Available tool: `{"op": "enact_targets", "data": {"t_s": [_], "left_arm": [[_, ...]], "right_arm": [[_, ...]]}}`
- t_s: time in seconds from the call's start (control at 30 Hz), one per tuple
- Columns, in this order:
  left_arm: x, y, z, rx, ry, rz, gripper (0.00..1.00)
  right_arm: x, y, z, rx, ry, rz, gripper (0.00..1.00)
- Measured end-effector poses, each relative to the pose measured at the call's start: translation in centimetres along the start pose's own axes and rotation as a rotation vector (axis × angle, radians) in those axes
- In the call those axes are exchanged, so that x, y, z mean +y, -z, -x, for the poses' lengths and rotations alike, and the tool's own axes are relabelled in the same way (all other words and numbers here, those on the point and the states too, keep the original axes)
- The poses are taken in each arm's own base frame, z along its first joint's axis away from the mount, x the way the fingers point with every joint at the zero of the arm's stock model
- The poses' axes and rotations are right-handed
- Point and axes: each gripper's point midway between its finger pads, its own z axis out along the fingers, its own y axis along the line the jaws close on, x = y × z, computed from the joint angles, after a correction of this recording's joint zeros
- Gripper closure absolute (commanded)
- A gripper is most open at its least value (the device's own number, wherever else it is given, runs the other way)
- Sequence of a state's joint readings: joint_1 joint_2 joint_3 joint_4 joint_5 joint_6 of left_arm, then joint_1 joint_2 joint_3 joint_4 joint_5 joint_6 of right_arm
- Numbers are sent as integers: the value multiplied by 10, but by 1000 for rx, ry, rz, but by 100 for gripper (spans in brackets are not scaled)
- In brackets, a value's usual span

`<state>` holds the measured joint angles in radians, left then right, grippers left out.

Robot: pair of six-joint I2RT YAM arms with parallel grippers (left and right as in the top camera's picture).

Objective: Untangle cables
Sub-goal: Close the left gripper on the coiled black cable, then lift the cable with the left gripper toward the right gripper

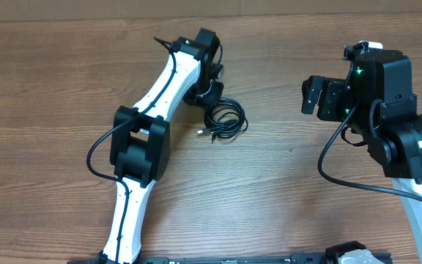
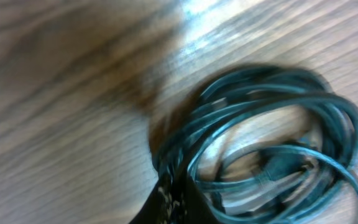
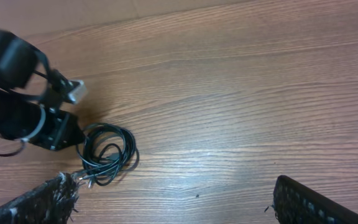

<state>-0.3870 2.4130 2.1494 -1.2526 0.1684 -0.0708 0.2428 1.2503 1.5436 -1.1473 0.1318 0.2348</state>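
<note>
**Left arm (image 1: 141,147) looms over coiled cables (image 1: 226,121), left hand (image 1: 209,92) shut at the bundle's edge**

Overhead: the white-and-black left arm stretches from the near edge toward the far side of the wooden tabletop (image 1: 50,88). Its closed hand meets the far-left rim of the cables. The thin black wires lie in one small loose coil, near the centre, with a pale plug end (image 1: 204,132) poking out on the coil's near-left side. Well apart to the right, the right arm (image 1: 409,143) holds the right hand (image 1: 321,99) wide open above bare wood, with nothing in it.

Left wrist: the dark tip of the closed left hand (image 2: 166,199) fills the bottom of a blurred picture, touching the strands at the coil's edge. Whether a strand is actually pinched cannot be told. The cables (image 2: 272,143) loop across the right half, with a plug end (image 2: 284,165) lying inside the loops.

Right wrist: the right hand (image 3: 174,186) is spread, one of its textured fingers (image 3: 42,202) in each lower corner of the view. Beyond them, to the left, the cables (image 3: 107,152) rest on the tabletop with the left hand (image 3: 64,134) touching the coil's edge.
</note>
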Motion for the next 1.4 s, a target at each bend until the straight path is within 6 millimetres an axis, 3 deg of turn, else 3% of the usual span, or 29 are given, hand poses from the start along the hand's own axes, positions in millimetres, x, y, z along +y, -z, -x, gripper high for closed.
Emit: {"op": "enact_targets", "data": {"t_s": [0.13, 0.17, 0.23, 0.27, 0.43, 0.57, 0.7, 0.77, 0.87, 1.03, 1.23, 1.4], "left_arm": [[-10, 52, 12, -66, -11, -6, 96], [-15, 79, 17, -117, -15, -10, 96], [-21, 114, 22, -190, -21, -17, 96], [-27, 144, 23, -256, -23, -25, 96], [-54, 259, 3, -493, -53, -103, 96], [-69, 318, -24, -614, -60, -164, 96], [-75, 343, -40, -661, -47, -197, 96], [-76, 346, -42, -664, -33, -206, 96], [-76, 348, -42, -668, -1, -224, 96], [-54, 362, -35, -716, 126, -255, 96], [-16, 411, -29, -866, 274, -360, 96], [-20, 424, -32, -875, 294, -454, 96]], "right_arm": [[0, -1, 1, 0, 0, -3, 0], [0, -2, 1, 2, 1, -4, 0], [0, -7, 0, 15, 2, -8, 0], [0, -10, -1, 20, 3, -10, 0], [3, -27, -3, 56, 7, -13, 0], [21, -40, 3, 57, 26, 69, 0], [72, -35, 15, 18, 125, 356, 0], [102, -20, 21, -18, 189, 541, 0], [132, 2, 26, -63, 258, 743, 0], [149, 21, 22, -72, 305, 894, 0], [159, 33, 20, -76, 331, 984, 0], [179, 45, 16, -96, 382, 1063, 0]]}}
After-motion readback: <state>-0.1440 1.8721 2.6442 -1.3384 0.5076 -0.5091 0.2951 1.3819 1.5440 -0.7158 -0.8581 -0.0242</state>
